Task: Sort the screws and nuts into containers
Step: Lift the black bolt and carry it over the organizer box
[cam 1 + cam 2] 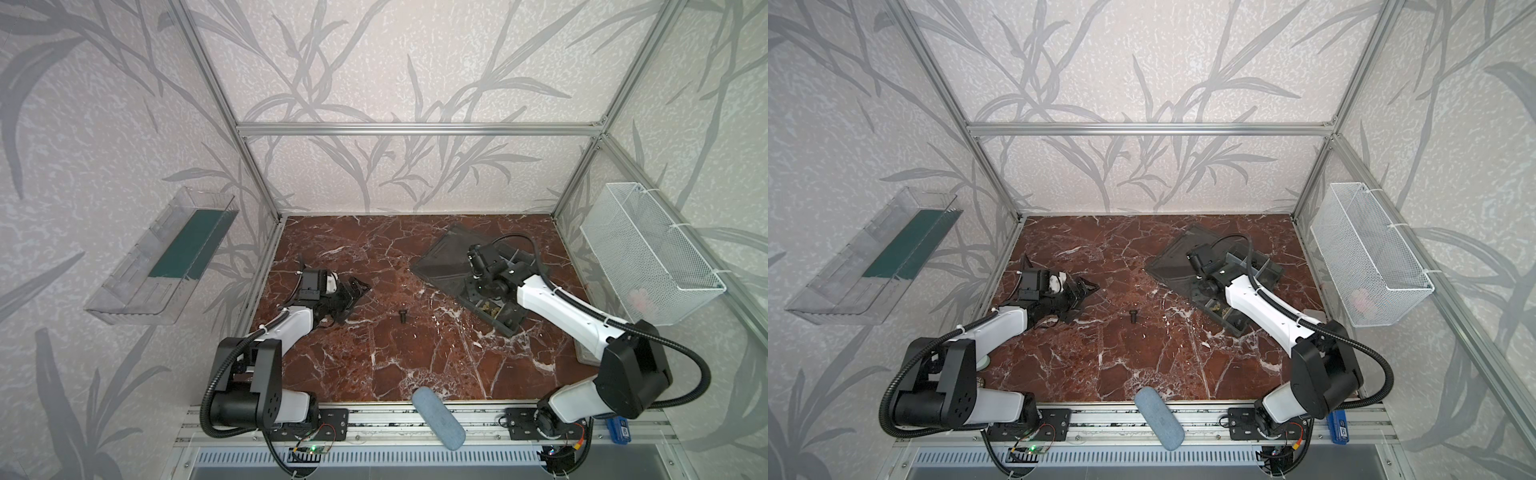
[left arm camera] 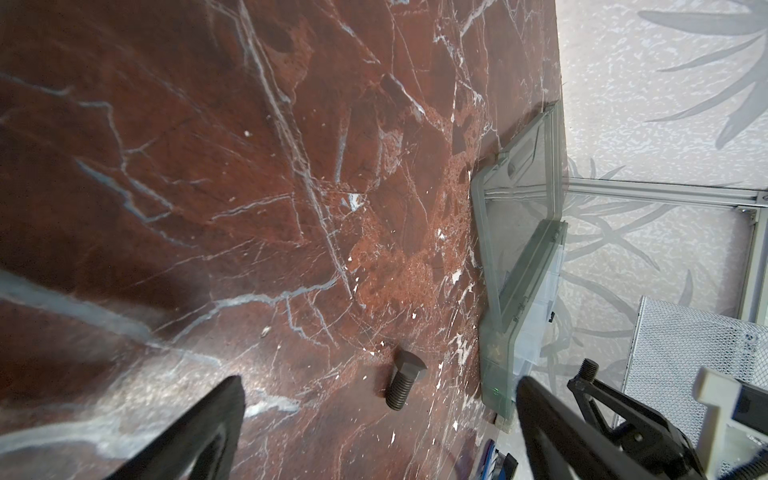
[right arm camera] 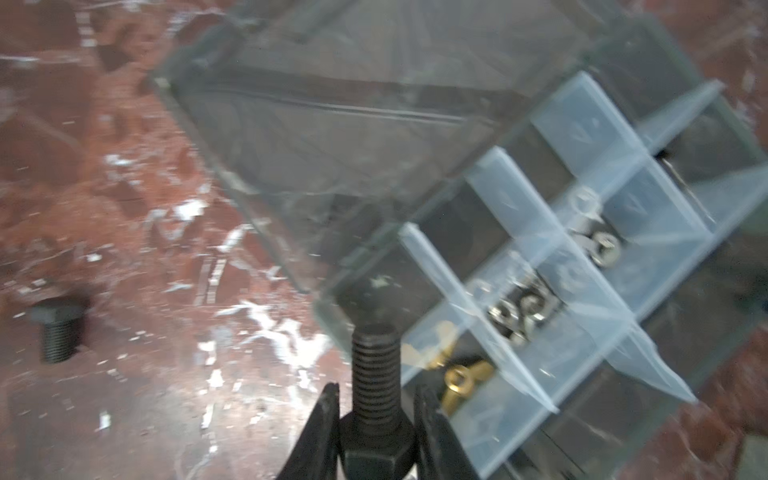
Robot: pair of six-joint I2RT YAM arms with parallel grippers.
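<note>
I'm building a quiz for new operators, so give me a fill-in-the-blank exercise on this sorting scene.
1. The right tool grips a black screw by its ___.
2. Just ___ other black screw lies loose on the marble table.
3. The left tool holds nothing; its jaws stand ___.
4. In the organizer box, the nuts are ___ in colour.

Missing words: head; one; open; silver.
</note>
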